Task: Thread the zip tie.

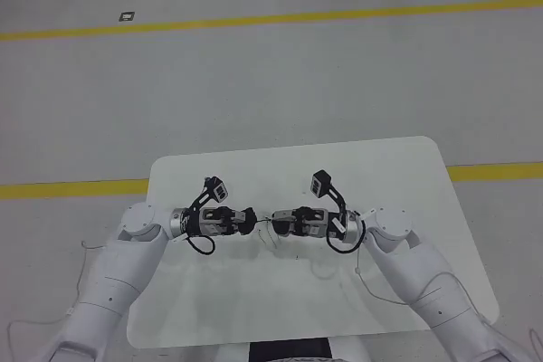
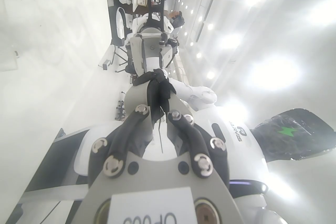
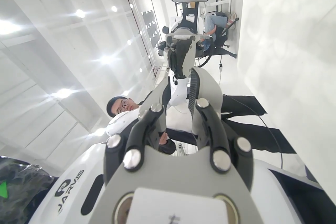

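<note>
A pale grey floor (image 1: 271,81) is stretching out under everything, with two yellow lines (image 1: 253,20) running across it, one far off and one passing beneath the table. The white table (image 1: 407,172) with rounded corners is sitting in front of me, and I am holding both arms over its middle. My left arm (image 1: 131,244) and my right arm (image 1: 407,244) are stretching in from opposite sides, level with each other, so the two claws are facing tip to tip above the tabletop. My left claw (image 1: 252,221) is pressing its fingers together; the right wrist view is showing them as one dark and one white finger closed to a point. My right claw (image 1: 277,222) is standing with its fingers (image 3: 157,99) spread, a gap showing between them, and the left claw's tip is sitting just at that gap. The zip tie (image 2: 160,133) is showing as a thin black strand pinched in my left claw, trailing back from the fingertips toward the palm; whether it is touching my right claw I cannot tell
</note>
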Available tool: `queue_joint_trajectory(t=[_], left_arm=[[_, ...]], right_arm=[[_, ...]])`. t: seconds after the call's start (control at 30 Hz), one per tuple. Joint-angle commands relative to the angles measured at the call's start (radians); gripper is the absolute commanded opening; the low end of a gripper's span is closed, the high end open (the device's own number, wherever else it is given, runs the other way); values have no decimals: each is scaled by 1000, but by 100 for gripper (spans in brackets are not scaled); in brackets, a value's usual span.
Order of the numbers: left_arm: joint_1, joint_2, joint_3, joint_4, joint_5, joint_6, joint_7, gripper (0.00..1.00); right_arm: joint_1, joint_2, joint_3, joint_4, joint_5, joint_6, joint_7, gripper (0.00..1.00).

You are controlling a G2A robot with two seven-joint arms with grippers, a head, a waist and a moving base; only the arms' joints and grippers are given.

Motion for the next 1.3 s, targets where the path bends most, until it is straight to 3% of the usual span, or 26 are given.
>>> queue_joint_trajectory(t=[0.0, 0.4, 0.63, 1.07, 1.27], left_arm=[[0, 0, 0, 0, 0, 0, 0, 0], [0, 0, 0, 0, 0, 0, 0, 0], [0, 0, 0, 0, 0, 0, 0, 0], [0, 0, 0, 0, 0, 0, 0, 0], [0, 0, 0, 0, 0, 0, 0, 0]], right_arm=[[-1, 1, -2, -3, 0, 1, 0, 16], [0, 4, -18, -20, 6, 2, -10, 15], [5, 4, -28, -22, 14, -3, -13, 7], [7, 9, -37, -26, 15, 0, -20, 9], [3, 11, -38, -32, 15, -1, -25, 0]])
